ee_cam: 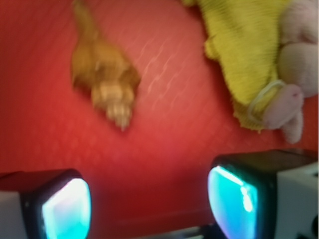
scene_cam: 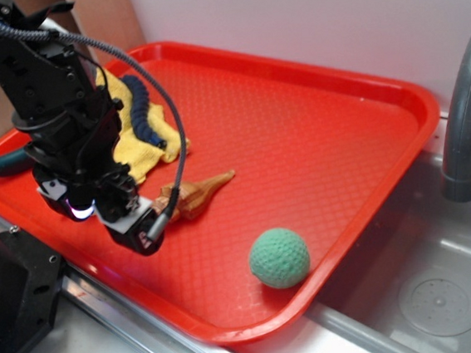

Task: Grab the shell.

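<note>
1. Gripper (scene_cam: 118, 213) at the left of the exterior view, low over the near-left part of the red tray (scene_cam: 313, 111). In the wrist view its two fingers (ee_cam: 65, 209) stand wide apart with bare tray between them, nothing held.
2. Shell (scene_cam: 194, 195) lies on the tray just right of the gripper, and whether the two touch can't be told from the exterior view. Tan-brown, glossy, fat ridged end toward the gripper, long pointed tip aimed right and away.
3. Wrist view: shell (ee_cam: 104, 79) sits ahead of the fingers and toward the left one, outside the gap. Blurred, so the ridges barely read; the tip is cut by the top edge.
4. Yellow cloth (scene_cam: 135, 132) with a dark blue ribbed piece (scene_cam: 141, 110) behind the gripper, largely hidden by the arm.
5. Pink plush toy (ee_cam: 296, 64) shows only in the wrist view, lying against the cloth, cut by the right edge.
6. Green ball (scene_cam: 279, 257) near the tray's front rim, well apart from the shell.
7. Grey faucet (scene_cam: 468, 121) at far right over a steel sink (scene_cam: 430, 291), top cut off.
</note>
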{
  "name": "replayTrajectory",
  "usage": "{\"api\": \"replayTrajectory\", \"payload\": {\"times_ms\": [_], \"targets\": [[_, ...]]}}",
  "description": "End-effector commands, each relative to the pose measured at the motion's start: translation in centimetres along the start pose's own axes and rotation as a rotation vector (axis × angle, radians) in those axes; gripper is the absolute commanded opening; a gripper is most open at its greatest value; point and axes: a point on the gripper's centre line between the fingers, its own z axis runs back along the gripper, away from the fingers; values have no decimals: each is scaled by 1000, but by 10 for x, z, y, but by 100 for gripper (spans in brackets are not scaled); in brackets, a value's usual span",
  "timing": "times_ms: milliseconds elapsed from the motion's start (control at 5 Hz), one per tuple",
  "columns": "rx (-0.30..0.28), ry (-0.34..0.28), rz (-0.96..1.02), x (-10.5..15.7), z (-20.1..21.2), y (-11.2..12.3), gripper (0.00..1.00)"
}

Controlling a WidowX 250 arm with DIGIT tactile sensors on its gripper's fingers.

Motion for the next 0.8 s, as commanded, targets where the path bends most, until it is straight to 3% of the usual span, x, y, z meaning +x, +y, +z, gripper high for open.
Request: {"api": "replayTrajectory", "payload": {"times_ms": [0,400,600], "targets": [[4,10,-82,97,-27,14,100],[29,16,-131,119,-39,10,100],[15,-46,-177,124,-26,11,100]]}}
